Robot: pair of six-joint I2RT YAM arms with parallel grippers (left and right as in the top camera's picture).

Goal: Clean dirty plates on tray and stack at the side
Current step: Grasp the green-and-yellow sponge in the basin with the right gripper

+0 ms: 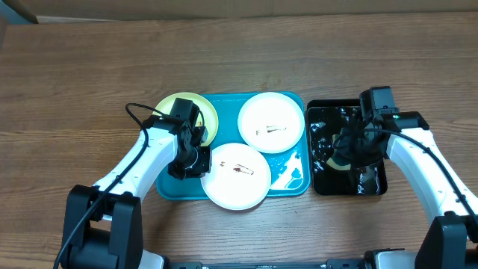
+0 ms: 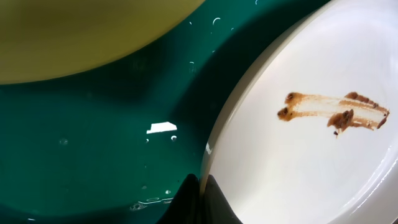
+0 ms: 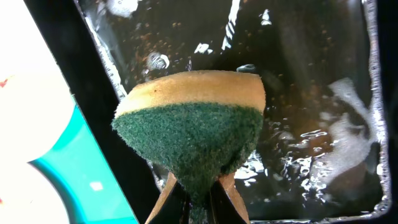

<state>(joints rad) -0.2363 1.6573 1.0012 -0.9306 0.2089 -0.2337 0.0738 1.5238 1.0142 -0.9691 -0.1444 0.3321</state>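
Left gripper (image 2: 200,198) is pinched tight on the rim of the near white plate (image 2: 298,155), with a brown smear on the plate's face just ahead of the fingers. The wet teal tray (image 2: 93,155) lies beneath. The yellow-green plate (image 2: 74,37) sits beyond the fingertips and the far white plate (image 1: 271,122) further off, both on that tray. Right gripper (image 3: 198,202) is clamped on a sponge (image 3: 193,130), green scrub face showing and yellow foam behind. It hangs over the black tub (image 3: 323,93) of sudsy water; whether it touches, can't tell. Wooden table (image 1: 75,67) under everything.
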